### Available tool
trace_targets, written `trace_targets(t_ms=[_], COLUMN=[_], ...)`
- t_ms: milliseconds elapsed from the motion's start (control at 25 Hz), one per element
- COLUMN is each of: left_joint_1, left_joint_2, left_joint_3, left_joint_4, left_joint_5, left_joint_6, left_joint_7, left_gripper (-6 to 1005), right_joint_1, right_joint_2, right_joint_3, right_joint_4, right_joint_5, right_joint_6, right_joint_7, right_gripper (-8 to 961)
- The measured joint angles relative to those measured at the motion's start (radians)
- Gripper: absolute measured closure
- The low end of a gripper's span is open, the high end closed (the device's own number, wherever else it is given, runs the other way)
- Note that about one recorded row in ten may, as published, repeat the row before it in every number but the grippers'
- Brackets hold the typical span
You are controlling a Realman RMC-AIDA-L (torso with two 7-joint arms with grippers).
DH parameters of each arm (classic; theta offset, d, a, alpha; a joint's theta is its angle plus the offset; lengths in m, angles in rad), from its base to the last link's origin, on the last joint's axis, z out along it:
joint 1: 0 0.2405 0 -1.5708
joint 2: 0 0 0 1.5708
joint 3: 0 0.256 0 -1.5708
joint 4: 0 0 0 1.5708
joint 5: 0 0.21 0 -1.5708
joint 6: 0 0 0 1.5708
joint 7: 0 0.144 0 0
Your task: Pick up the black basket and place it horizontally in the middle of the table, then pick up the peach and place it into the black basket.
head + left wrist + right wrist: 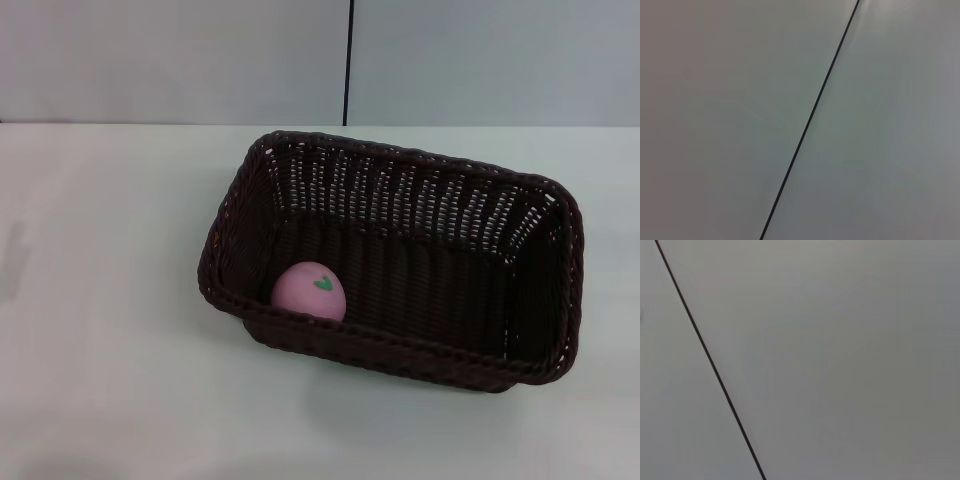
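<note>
The black basket (420,165) is a dark woven rectangular basket lying lengthwise across the white table (100,300), a little right of the middle in the head view. The peach (310,291) is a small pink ball with a green leaf mark; it rests inside the basket at its near left corner. Neither gripper nor either arm shows in the head view. The left wrist view and the right wrist view show only a plain grey wall with a thin dark seam.
A grey wall with a vertical dark seam (347,60) stands behind the table's far edge. The same seam shows in the left wrist view (810,117) and in the right wrist view (710,360). White tabletop lies left of and in front of the basket.
</note>
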Motion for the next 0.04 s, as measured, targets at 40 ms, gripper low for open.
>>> trace_targets(t_ms=[40], left_joint_1=[-0.001], left_joint_2=[0.000], left_joint_3=[0.000], left_joint_4=[0.000], left_joint_5=[0.000], left_joint_6=[-0.004], left_joint_7=[0.000], left_gripper=[318], right_joint_1=[0.002], right_joint_2=[0.000], right_joint_3=[-0.002], right_joint_4=[0.001], right_joint_5=[-0.002], right_joint_6=[0.005], right_joint_7=[0.000], right_gripper=[537])
